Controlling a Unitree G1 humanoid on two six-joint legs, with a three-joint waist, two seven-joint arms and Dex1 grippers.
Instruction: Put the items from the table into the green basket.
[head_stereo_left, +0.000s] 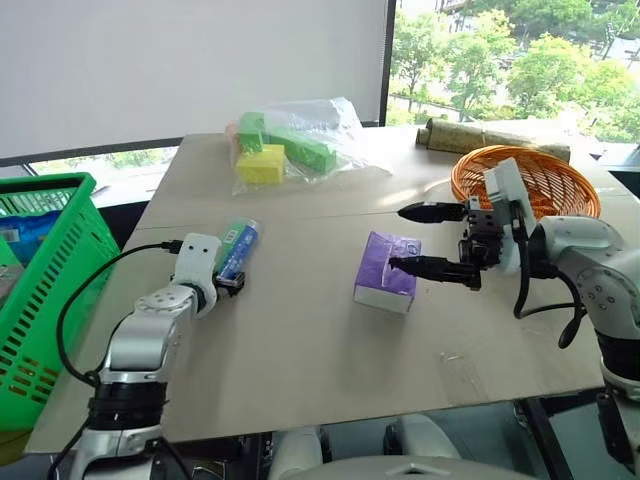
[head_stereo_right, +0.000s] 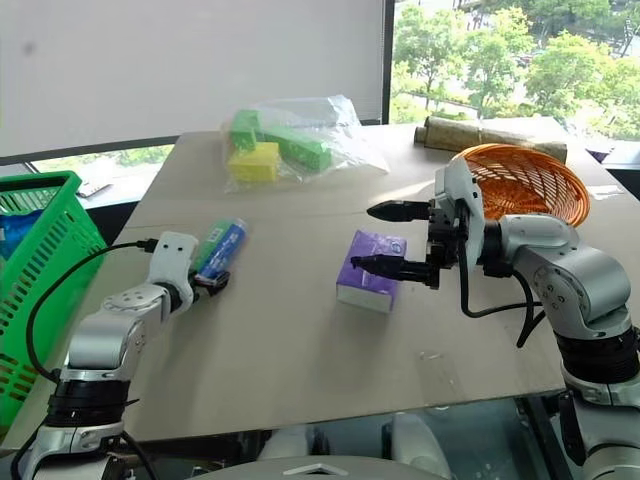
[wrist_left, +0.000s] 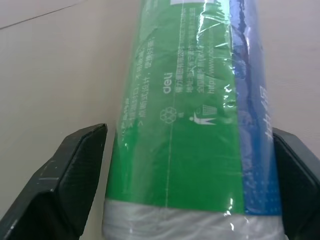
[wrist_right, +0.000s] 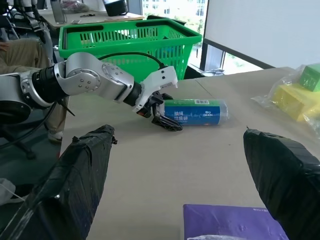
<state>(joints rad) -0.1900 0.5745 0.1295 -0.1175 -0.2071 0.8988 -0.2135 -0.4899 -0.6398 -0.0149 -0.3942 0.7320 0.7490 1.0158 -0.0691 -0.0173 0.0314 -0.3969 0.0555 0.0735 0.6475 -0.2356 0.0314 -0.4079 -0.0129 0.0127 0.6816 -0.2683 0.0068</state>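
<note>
A green-and-blue cylindrical pack (head_stereo_left: 238, 250) wrapped in clear film lies on the beige table (head_stereo_left: 300, 350) at the left. My left gripper (head_stereo_left: 228, 282) straddles its near end, open, with a gap still showing beside one finger (wrist_left: 75, 165) in the left wrist view. A purple tissue pack (head_stereo_left: 385, 270) sits mid-table. My right gripper (head_stereo_left: 397, 238) hangs open just above and to the right of it, pointing left, with nothing between its fingers. The green basket (head_stereo_left: 45, 290) stands off the table's left edge.
A round orange wicker basket (head_stereo_left: 545, 180) sits at the back right behind my right arm. A clear plastic bag with green and yellow blocks (head_stereo_left: 285, 145) lies at the back centre. A dark rolled bundle (head_stereo_left: 490, 135) lies along the far edge. A seated person (wrist_right: 20, 55) is beyond the green basket.
</note>
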